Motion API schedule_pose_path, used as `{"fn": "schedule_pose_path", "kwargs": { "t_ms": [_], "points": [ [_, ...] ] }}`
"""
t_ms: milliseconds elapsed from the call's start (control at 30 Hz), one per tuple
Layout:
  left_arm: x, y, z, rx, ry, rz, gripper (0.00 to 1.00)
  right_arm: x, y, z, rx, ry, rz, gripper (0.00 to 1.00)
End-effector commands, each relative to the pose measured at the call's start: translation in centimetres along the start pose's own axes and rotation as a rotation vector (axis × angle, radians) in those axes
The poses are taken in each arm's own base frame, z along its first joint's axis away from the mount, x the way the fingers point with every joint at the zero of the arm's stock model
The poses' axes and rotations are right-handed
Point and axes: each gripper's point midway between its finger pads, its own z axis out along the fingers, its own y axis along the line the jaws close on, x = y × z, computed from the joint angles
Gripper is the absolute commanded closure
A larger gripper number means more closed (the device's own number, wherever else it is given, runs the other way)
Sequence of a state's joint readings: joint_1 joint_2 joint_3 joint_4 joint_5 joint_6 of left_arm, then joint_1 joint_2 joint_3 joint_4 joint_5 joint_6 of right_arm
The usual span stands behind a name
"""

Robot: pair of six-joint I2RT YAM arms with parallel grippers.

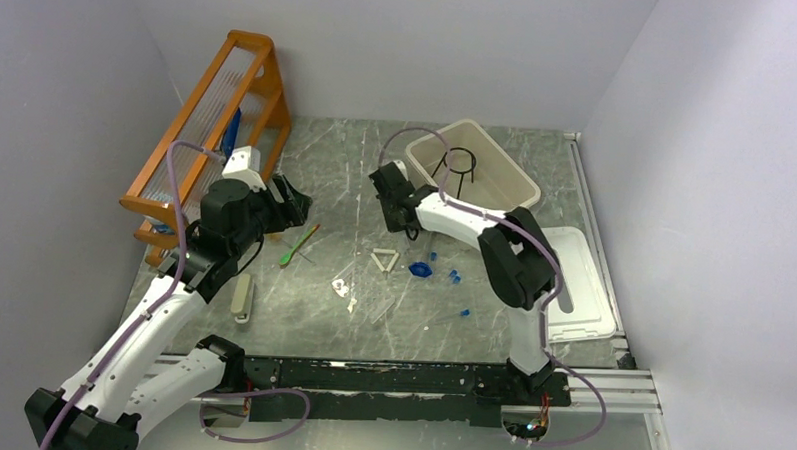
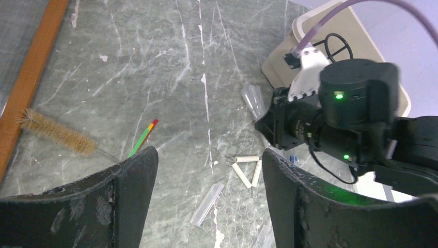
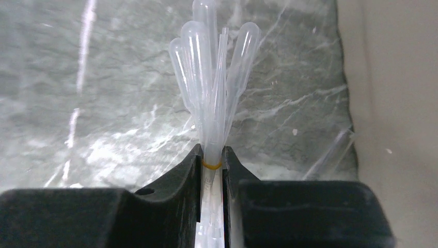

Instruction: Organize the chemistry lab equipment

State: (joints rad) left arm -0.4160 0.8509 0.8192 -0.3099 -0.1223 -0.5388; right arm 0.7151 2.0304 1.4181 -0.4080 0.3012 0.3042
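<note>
Chemistry lab equipment is mostly unsorted, I judge: only the black wire ring with its stem stands in the beige plastic tub, while the white triangle, green-handled tool, small blue pieces, clear thin tubes and a bristly brush lie loose on the grey marbled table. My right gripper has its jaws nearly together, clamped on a banded bundle of clear plastic pipettes just beside the tub. My left gripper hangs over the table, jaws wide apart, holding nothing.
</note>
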Motion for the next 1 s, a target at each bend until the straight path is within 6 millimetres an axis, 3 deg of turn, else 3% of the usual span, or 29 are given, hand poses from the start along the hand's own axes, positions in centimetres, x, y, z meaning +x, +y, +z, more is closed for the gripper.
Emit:
{"fn": "schedule_pose_path", "kwargs": {
  "t_ms": [0,133,300,433,567,667,833,967],
  "points": [
    [-0.9,-0.5,-0.4,0.016,-0.027,0.003,0.23,-7.2,0.1,-5.6,-0.081,-0.215,-0.045,0.87],
    [-1.0,-0.4,-0.7,0.011,-0.032,0.008,0.23,-10.9,-1.8,-10.1,-0.122,-0.33,-0.043,0.87],
    [-1.1,-0.4,-0.9,0.012,-0.036,0.007,0.23,-13.9,-7.6,-14.2,-0.118,-0.429,0.025,0.86],
    [-1.0,-0.8,-0.8,0.033,-0.032,0.0,0.23,-13.1,-12.9,-14.5,-0.071,-0.417,0.091,0.84],
    [-0.8,-0.9,-0.6,0.038,-0.021,0.001,0.24,-11.2,-16.2,-14.1,-0.06,-0.397,0.141,0.84],
    [-0.8,-1.1,-0.4,0.044,-0.019,0.004,0.24,-9.8,-16.4,-13.5,-0.101,-0.365,0.083,0.84],
    [-0.9,-1.4,-0.3,0.055,-0.017,0.002,0.25,-7.1,-14.7,-10.8,-0.204,-0.268,-0.052,0.83],
    [-1.0,-1.4,-0.3,0.053,-0.016,0.009,0.25,-6.4,-13.9,-9.6,-0.252,-0.221,-0.086,0.83]
  ]
}}
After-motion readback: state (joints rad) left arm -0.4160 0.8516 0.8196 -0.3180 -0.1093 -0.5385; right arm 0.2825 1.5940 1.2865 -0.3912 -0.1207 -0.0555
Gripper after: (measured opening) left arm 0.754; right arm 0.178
